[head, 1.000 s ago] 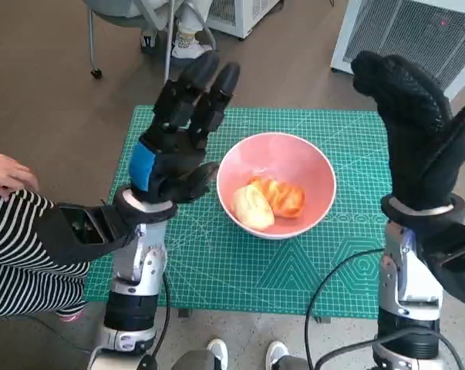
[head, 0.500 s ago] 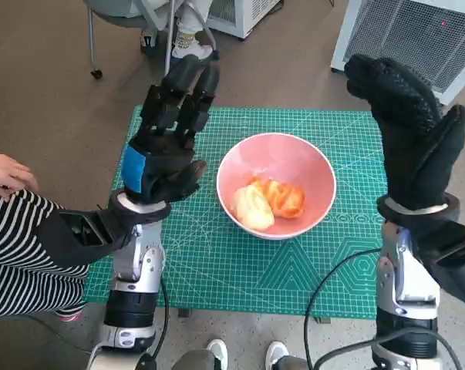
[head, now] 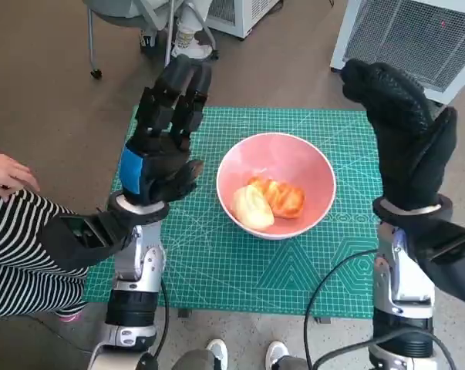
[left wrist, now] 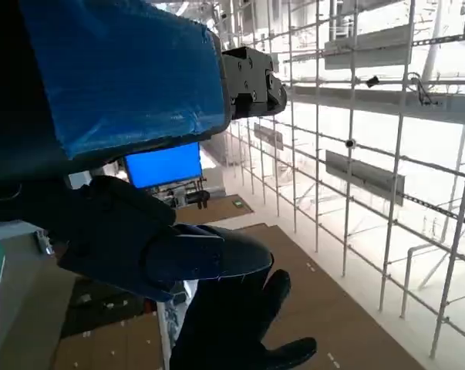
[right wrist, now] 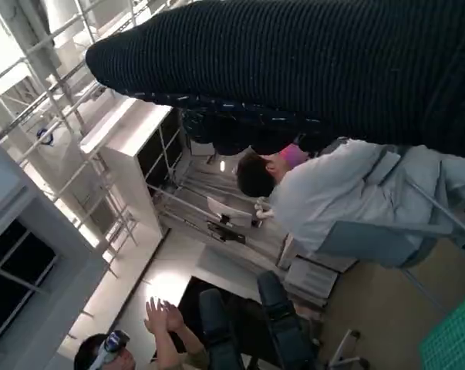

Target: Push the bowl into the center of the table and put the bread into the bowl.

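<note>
The pink bowl (head: 277,185) is seen near the middle of the green-matted worktop (head: 217,270) with the bread (head: 267,202) inside, and since both the left hand (head: 160,146) and the right hand (head: 406,139) are raised with released, empty fingers beside it, the bowl could be knocked off centre if either hand is lowered carelessly.

bowl (head: 277,185): edge visible at left of left wrist view | bread (head: 268,202): underside hidden by bowl

Head camera looks steeply down at the table (head: 217,277); both wrist cameras face the room.
</note>
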`<state>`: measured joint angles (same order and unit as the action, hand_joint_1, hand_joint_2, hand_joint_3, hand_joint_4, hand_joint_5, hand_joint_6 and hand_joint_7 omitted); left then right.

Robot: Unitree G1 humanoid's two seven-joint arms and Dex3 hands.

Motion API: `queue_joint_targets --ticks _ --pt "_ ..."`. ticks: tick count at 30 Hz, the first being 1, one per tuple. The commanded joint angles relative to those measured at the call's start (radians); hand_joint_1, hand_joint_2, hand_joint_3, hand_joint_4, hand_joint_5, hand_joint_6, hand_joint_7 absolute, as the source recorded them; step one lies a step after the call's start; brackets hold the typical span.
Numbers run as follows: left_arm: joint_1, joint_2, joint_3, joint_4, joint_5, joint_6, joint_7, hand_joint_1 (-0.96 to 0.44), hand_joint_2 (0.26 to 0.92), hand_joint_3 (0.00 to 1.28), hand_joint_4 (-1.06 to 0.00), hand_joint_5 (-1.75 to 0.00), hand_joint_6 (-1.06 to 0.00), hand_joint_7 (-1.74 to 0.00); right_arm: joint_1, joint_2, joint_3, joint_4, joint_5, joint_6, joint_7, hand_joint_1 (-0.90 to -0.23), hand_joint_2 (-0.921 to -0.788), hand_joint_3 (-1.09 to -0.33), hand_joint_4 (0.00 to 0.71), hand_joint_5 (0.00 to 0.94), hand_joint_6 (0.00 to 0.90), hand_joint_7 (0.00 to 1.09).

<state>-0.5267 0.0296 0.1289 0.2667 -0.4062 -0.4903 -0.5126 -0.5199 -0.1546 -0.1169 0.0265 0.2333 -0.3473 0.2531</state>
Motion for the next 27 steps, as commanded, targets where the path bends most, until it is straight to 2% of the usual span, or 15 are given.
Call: queue_joint_targets --ticks 1,8,27 --pt "-0.003 -0.006 0.001 0.012 -0.003 -0.012 -0.004 -0.68 0.921 0.34 -0.11 -0.01 -0.09 -0.24 0.041 0.004 0.004 0.003 0.005 0.0 0.012 -0.686 -0.921 -0.686 0.148 0.0 0.072 0.41" --pt "-0.001 -0.002 0.002 0.022 -0.006 -0.02 -0.022 -0.67 0.921 0.33 -0.11 0.0 -0.1 -0.22 0.052 0.007 0.009 0.003 -0.001 -0.015 0.014 -0.685 -0.921 -0.687 0.15 0.001 0.076 0.41" --pt "0.0 -0.003 0.011 0.029 -0.034 -0.013 -0.057 -0.65 0.921 0.29 -0.11 0.0 -0.11 -0.2 0.046 0.006 0.008 0.04 -0.001 -0.061 0.024 -0.685 -0.921 -0.68 0.156 0.004 0.062 0.4"
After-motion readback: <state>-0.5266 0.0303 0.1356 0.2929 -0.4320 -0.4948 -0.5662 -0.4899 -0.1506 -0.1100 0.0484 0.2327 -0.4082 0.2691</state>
